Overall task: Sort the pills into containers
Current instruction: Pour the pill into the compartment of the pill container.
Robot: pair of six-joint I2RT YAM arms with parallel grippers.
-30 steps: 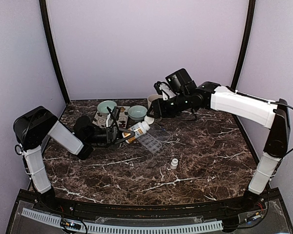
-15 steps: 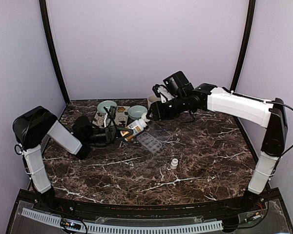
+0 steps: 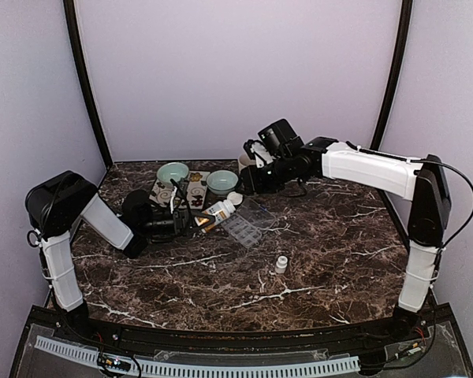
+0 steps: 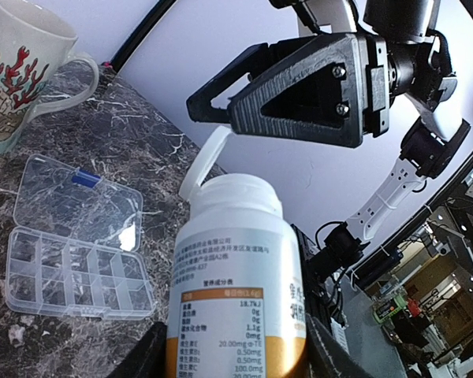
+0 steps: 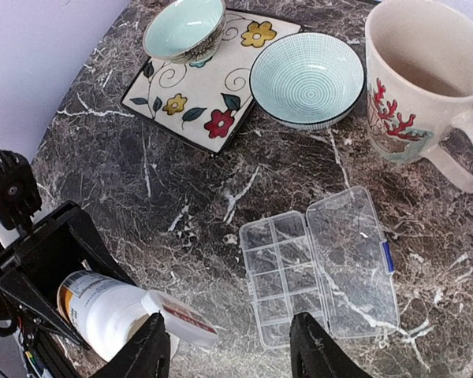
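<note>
You are getting soft, even light with faint shadows. The lid of the box (image 5: 319, 268) is catching pale glare, the bottle (image 4: 236, 276) is blurring slightly up close, and the overhead view is looking grainy.

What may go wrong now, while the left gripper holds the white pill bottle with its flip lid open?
1. The white plastic pill bottle with the orange label lies tilted in the left gripper, lid open, beside the clear plastic compartment box, apparently not over it: contents may spill onto the marble table.
2. The open right gripper hangs close to the lid; it might knock the bottle.
</note>
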